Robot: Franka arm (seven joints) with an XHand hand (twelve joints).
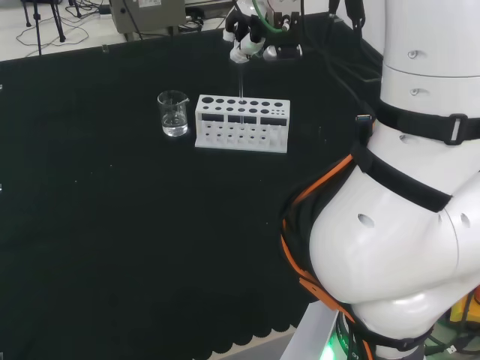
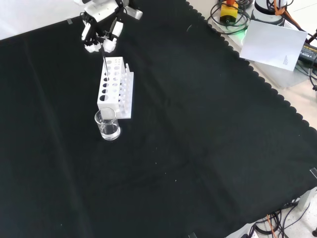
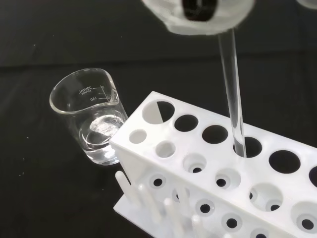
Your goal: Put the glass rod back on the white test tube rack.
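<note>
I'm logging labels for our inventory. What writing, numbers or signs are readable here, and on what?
On the beaker: white scale marks and figures, seen reversed through the glass, too small to read surely.
On the white test tube rack: none.
On the paper sheet: a little print, too small to read.

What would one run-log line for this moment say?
hand: holding glass rod | rod tip: entering rack hole | beaker: beside rack, some clear liquid | step: not released
</note>
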